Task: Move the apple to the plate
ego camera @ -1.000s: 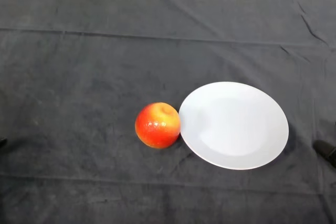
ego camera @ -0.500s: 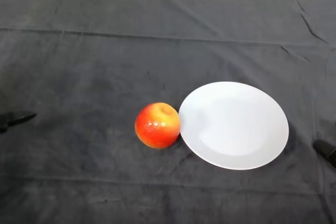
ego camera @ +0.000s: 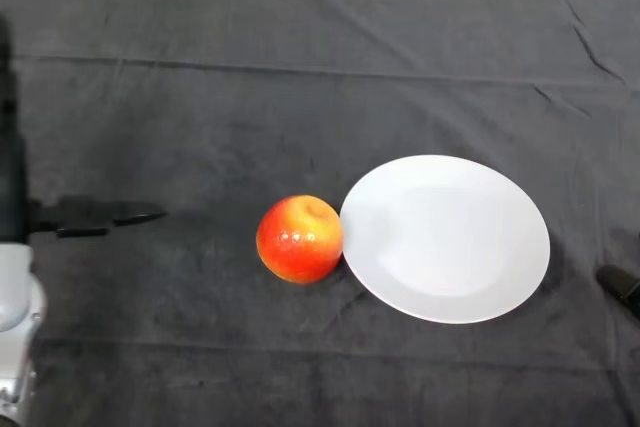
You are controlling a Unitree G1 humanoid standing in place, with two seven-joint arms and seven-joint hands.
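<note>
The apple [ego camera: 300, 239] sits on the dark cloth of the bench [ego camera: 300, 67], a little toward the near edge from the middle, and its right flank touches or all but touches the left rim of the white plate [ego camera: 445, 238], which lies flat and bare just beside it toward the bench's right edge. The left hand [ego camera: 95, 215] reaches in from the bench's left edge, level with the apple, its dark fingers [ego camera: 135, 213] spread wide, one of them pointing right toward the fruit, not closed on anything; a clear stretch of cloth separates the fingertips from the apple, so they are well apart. The relation that matters is a simple line: hand, apple and plate stand in a row from left to right, with the apple directly to the right of the hand and the plate directly beyond it. The apple is round, with no long axis to speak of, and its stem dimple faces up and slightly toward the plate. The task looks barely begun, since the apple rests on the cloth and not on the plate. No brand, label or writing can be read on the apple, the plate or the cloth.
</note>
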